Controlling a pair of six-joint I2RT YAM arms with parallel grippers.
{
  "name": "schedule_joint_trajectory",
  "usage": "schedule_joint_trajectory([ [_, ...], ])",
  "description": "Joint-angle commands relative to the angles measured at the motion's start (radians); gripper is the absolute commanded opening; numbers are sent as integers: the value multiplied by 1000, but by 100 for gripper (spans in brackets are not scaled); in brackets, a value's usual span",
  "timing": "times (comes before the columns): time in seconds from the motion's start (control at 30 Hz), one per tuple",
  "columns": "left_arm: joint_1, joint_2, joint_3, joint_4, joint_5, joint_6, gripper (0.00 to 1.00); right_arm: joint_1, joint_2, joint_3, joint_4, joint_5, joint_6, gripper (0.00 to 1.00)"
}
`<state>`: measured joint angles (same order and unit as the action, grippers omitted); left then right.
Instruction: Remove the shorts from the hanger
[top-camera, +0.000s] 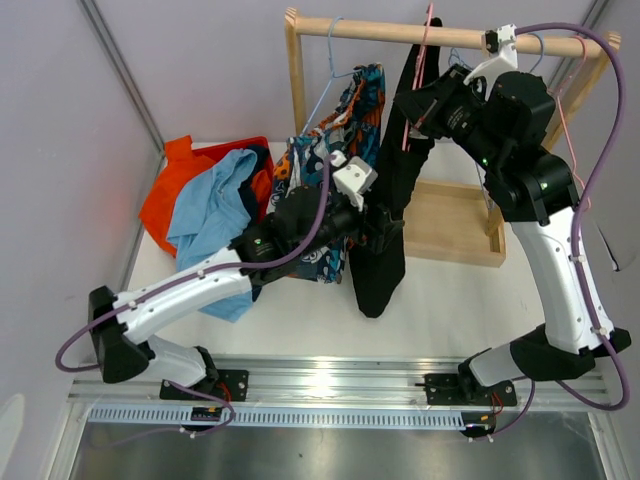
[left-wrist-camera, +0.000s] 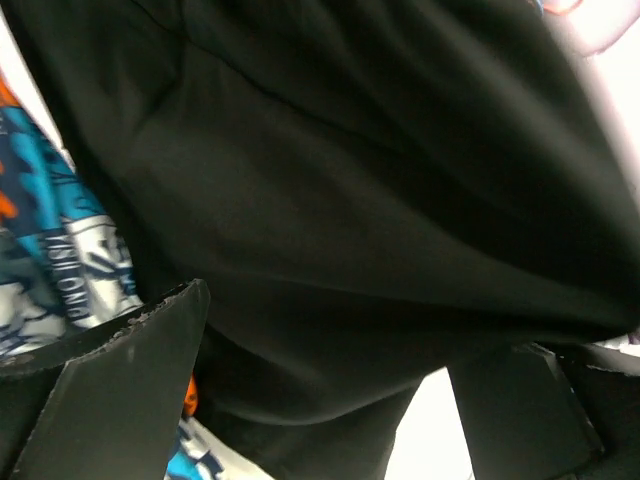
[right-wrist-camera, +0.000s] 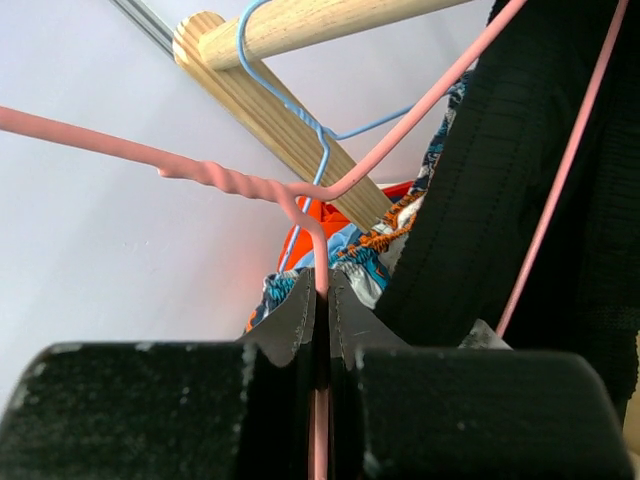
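Note:
The black shorts (top-camera: 385, 200) hang from a pink wire hanger (top-camera: 427, 60) on the wooden rod (top-camera: 380, 31). My right gripper (top-camera: 418, 108) is shut on the pink hanger's wire (right-wrist-camera: 230, 180) just below its twisted neck, with the black shorts (right-wrist-camera: 520, 170) to its left. My left gripper (top-camera: 388, 228) is open, its jaws wide apart around a fold of the black shorts (left-wrist-camera: 360, 200). The patterned shorts (top-camera: 345, 120) hang from a blue hanger (right-wrist-camera: 290, 110) beside them. Orange (top-camera: 180, 185), light blue (top-camera: 215, 205) and navy (top-camera: 258, 160) shorts lie piled at the left.
The wooden rack has a post (top-camera: 296, 80) at the left and a flat base board (top-camera: 455, 225) on the table under the rod. More wire hangers (top-camera: 560, 95) hang at the rod's right end. A metal rail (top-camera: 330, 385) runs along the near edge.

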<state>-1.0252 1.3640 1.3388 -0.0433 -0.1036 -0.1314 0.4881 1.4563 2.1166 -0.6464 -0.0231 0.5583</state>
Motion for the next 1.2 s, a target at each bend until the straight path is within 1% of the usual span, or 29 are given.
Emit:
schedule_joint_trajectory([
  [0.0, -4, 56, 63, 114, 18, -26, 98, 6, -71, -9, 99, 9, 17, 0],
  [0.03, -4, 75, 65, 121, 24, -33, 91, 4, -77, -12, 100, 9, 15, 0],
  [0.07, -4, 79, 63, 141, 28, -43, 87, 7, -82, -23, 100, 8, 17, 0],
  [0.1, -7, 83, 54, 152, 24, -48, 80, 7, -94, -29, 103, 6, 17, 0],
  [0.13, -9, 83, 48, 163, 19, -51, 57, 6, -99, -32, 103, 5, 17, 0],
  [0.17, -10, 80, 43, 184, 16, -56, 46, 6, -102, -40, 103, 5, 17, 0],
  [0.2, -13, 76, 34, 192, 10, -59, 33, 6, -108, -43, 103, 8, 15, 0],
  [0.23, -15, 72, 17, 198, -1, -63, 8, 6, -112, -46, 103, 12, 15, 0],
  [0.27, -18, 55, 8, 206, -19, -69, 0, 7, -113, -52, 105, 14, 12, 0],
  [0.33, -27, 29, -45, 223, -30, -74, 0, 6, -119, -56, 105, 18, 6, 0],
  [0.4, -56, -22, -93, 230, -71, -79, 0, 3, -117, -60, 108, 22, 0, 0],
  [0.47, -90, -60, -180, 226, -126, -79, 0, 0, -109, -53, 105, 22, -8, 0],
  [0.53, -169, -126, -232, 229, -174, -74, 0, -25, -93, -34, 102, 19, -6, 0],
  [0.57, -202, -149, -328, 230, -235, -71, 0, -37, -85, -23, 99, 5, -6, 0],
  [0.6, -272, -196, -363, 235, -266, -74, 0, -64, -76, 8, 87, -6, -5, 0],
  [0.67, -340, -232, -485, 238, -342, -114, 0, -94, -53, 37, 77, -37, 2, 0],
  [0.7, -407, -244, -509, 240, -369, -126, 0, -109, -48, 51, 65, -46, 3, 0],
  [0.8, -501, -270, -599, 217, -465, -175, 0, -160, -40, 75, 56, -76, 14, 0],
  [0.87, -512, -273, -607, 198, -487, -197, 0, -180, -46, 60, 57, -84, 22, 0],
  [0.93, -512, -273, -595, 201, -511, -177, 0, -184, -66, 39, 60, -87, 26, 0],
  [1.0, -515, -275, -575, 218, -522, -128, 0, -187, -88, 0, 79, -87, 32, 0],
  [1.03, -526, -273, -564, 229, -553, -108, 0, -189, -89, -3, 82, -87, 32, 0],
  [1.07, -544, -275, -564, 264, -577, -56, 0, -194, -85, 8, 77, -86, 29, 0],
  [1.1, -605, -275, -573, 295, -608, -25, 0, -197, -82, 19, 71, -86, 25, 0],
  [1.13, -645, -272, -590, 365, -692, 5, 0, -206, -61, 32, 64, -89, 23, 0],
  [1.17, -705, -257, -608, 391, -723, 41, 0, -230, -47, 69, 44, -112, 25, 0],
])
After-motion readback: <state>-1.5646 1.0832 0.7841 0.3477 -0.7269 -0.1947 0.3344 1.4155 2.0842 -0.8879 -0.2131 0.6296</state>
